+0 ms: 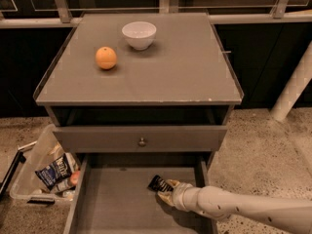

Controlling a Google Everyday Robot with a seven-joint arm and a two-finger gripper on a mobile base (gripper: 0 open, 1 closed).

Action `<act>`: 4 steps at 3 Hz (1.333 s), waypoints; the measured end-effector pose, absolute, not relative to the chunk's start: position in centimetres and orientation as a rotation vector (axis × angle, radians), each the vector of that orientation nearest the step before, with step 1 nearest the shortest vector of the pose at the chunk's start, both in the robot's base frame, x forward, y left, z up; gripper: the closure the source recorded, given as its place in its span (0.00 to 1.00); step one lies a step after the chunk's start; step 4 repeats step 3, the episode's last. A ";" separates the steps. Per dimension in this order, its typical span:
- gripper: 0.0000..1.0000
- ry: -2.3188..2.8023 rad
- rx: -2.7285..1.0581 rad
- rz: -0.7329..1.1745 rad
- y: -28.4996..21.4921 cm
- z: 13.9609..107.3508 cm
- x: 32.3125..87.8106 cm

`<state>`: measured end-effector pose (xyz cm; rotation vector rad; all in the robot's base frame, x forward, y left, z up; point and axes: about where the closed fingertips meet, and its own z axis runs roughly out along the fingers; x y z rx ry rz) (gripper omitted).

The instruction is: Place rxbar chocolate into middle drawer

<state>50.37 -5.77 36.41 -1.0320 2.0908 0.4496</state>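
Note:
The rxbar chocolate (158,183), a small black-wrapped bar, sits at the tip of my gripper (164,189) over the floor of the open middle drawer (117,199), right of its centre. My white arm reaches in from the lower right. The gripper is opening at the bar's right end. Whether the bar touches the drawer floor I cannot tell.
An orange (106,58) and a white bowl (139,34) stand on the cabinet top. The upper drawer front with a round knob (142,142) is closed above the open drawer. A clear bin (34,174) with a blue-and-white snack bag (54,170) sits on the floor at left.

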 end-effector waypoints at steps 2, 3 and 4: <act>0.11 2.091 -1.032 0.450 -5.8 36.4 50.4; 0.00 2.091 -1.032 0.450 -5.8 36.4 50.4; 0.00 2.091 -1.032 0.450 -5.8 36.4 50.4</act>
